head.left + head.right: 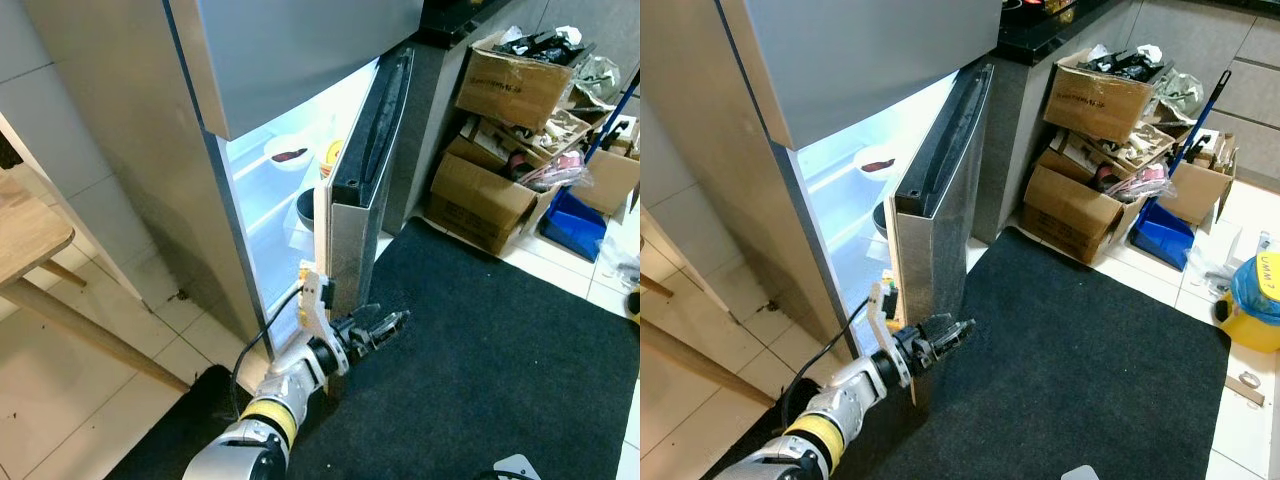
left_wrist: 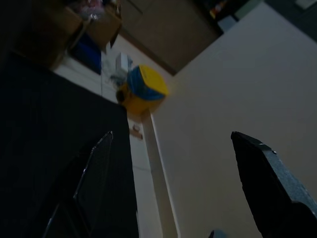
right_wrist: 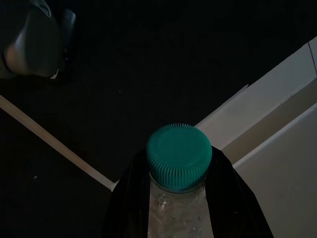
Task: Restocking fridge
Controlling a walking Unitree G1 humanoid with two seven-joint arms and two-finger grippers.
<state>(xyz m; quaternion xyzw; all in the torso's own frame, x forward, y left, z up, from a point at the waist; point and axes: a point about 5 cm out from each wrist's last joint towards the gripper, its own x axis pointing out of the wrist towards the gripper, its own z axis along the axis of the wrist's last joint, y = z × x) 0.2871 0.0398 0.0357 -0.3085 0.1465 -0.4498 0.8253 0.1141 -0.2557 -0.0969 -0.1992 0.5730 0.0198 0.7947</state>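
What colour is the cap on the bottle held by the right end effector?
Teal green, with a ribbed edge, on the cap of the clear bottle; clearest in the right wrist view.

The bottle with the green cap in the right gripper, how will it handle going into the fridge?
The bottle looks like clear thin plastic, so probably squeezable. Droplets inside suggest liquid, so likely some weight. The ribbed cap should resist slipping.

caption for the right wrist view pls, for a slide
Right gripper shut on a teal-capped clear bottle above a dark mat.

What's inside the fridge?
In the lit fridge, a white bowl holding something dark sits on a shelf, with a darker bowl lower down. The open door hides part of the rest.
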